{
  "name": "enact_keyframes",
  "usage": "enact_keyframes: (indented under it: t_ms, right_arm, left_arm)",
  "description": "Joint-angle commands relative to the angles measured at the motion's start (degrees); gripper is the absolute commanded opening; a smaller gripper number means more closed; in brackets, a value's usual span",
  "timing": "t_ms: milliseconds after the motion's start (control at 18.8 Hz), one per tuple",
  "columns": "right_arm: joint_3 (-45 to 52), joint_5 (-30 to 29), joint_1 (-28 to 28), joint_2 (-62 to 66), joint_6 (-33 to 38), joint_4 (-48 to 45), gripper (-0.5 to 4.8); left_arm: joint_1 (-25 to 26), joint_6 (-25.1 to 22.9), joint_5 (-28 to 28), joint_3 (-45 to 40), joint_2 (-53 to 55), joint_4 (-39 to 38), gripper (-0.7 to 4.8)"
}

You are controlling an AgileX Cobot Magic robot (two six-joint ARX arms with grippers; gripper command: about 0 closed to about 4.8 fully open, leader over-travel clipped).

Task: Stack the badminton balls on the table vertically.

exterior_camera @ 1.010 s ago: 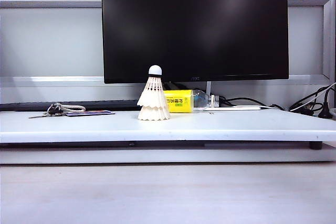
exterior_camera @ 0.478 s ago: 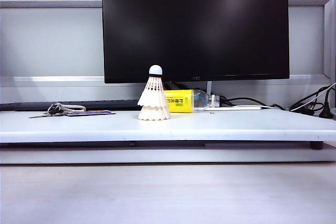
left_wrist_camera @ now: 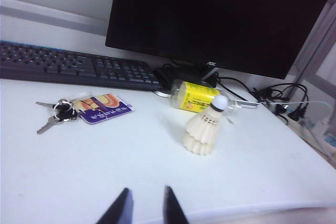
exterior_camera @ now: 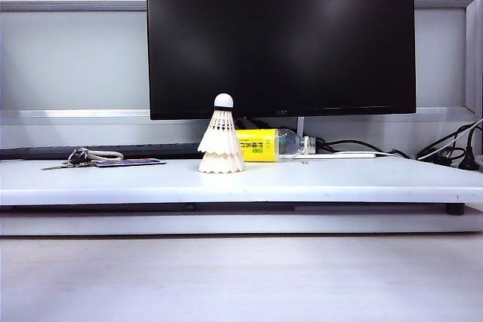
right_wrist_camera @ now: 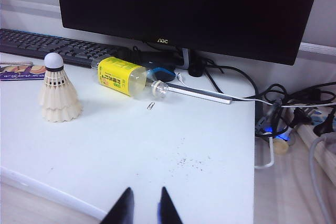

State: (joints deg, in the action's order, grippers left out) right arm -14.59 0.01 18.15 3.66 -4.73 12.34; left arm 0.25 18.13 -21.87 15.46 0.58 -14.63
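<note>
The two badminton balls [exterior_camera: 221, 139] stand upright on the table [exterior_camera: 241, 180] as one stack, one skirt nested over the other and a single white cork tip on top, about mid-table and slightly left of centre in the exterior view. Just behind and to the right of them a yellow-labelled bottle [exterior_camera: 264, 145] lies on its side, under a dark monitor [exterior_camera: 281, 38]. A bunch of keys [exterior_camera: 81, 158] with a purple tag lies well to the left, near a black keyboard [left_wrist_camera: 73, 68]. Neither arm shows in the exterior view. The left gripper [left_wrist_camera: 143, 208] hangs over the near edge of the table, jaws narrowly apart and holding nothing. The right gripper [right_wrist_camera: 142, 205] hangs over the near edge too, fully closed and empty.
</note>
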Motion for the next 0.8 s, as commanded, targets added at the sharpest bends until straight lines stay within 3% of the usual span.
enact_keyframes:
  t_ms: [53,266,585,797]
  right_arm:
    - [1.5,0.2,0.0,0.0,0.5,-3.4,0.71]
    - [3.8,0.3,0.0,-0.1,0.4,-4.0,0.71]
    - [10.4,0.3,0.0,-0.1,0.4,-10.6,0.71]
    - [13.8,0.4,0.0,-0.1,0.2,-14.0,0.71]
  left_arm:
    - [0.0,-1.0,0.0,-3.8,0.0,7.0,0.86]
    - [0.0,-3.0,0.1,-10.2,0.0,14.9,0.19]
    - [0.0,-3.8,0.3,-15.2,0.1,20.0,0.16]
    - [0.0,-9.0,0.2,-15.2,0.1,19.6,0.16]
